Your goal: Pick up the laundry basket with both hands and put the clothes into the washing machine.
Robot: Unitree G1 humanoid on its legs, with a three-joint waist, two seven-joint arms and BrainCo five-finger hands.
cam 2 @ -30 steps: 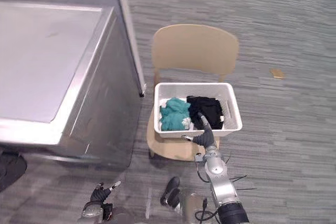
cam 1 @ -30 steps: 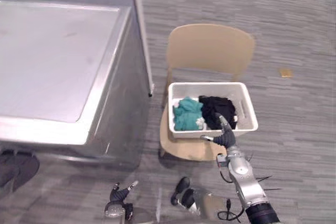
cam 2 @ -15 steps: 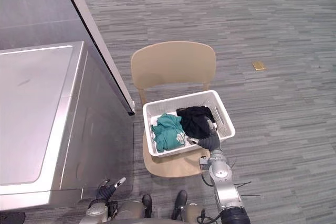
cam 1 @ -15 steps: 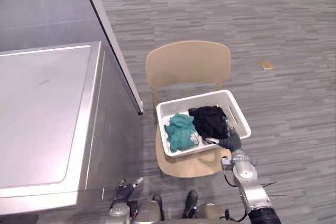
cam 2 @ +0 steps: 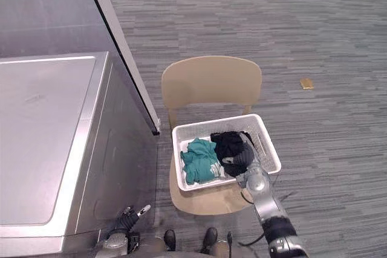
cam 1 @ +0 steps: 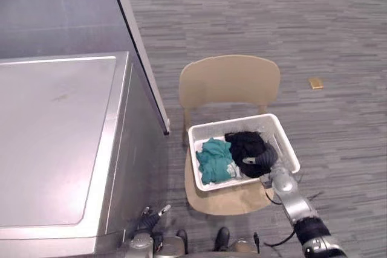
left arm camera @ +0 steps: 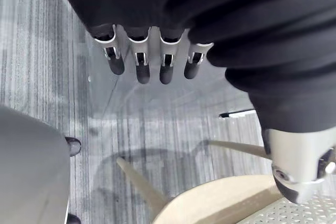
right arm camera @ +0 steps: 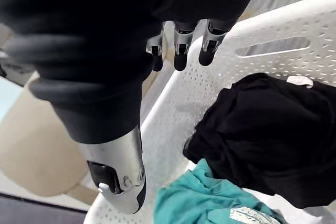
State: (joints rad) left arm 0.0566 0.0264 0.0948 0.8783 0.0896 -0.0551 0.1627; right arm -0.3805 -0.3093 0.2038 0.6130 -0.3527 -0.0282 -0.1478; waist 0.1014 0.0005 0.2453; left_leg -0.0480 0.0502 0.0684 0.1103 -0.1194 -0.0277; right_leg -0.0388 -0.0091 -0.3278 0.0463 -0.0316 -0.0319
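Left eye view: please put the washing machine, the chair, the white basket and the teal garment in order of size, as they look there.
1. washing machine
2. chair
3. white basket
4. teal garment

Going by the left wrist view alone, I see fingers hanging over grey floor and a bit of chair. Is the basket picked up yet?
Observer: No. The white laundry basket sits on the chair seat, and the left hand is clear of it.
Operator: What's in it?
Observer: A teal garment beside a black garment.
Operator: Where's the right hand?
Observer: The right hand is at the basket's near right corner, with its fingers open inside the basket, over the black garment.
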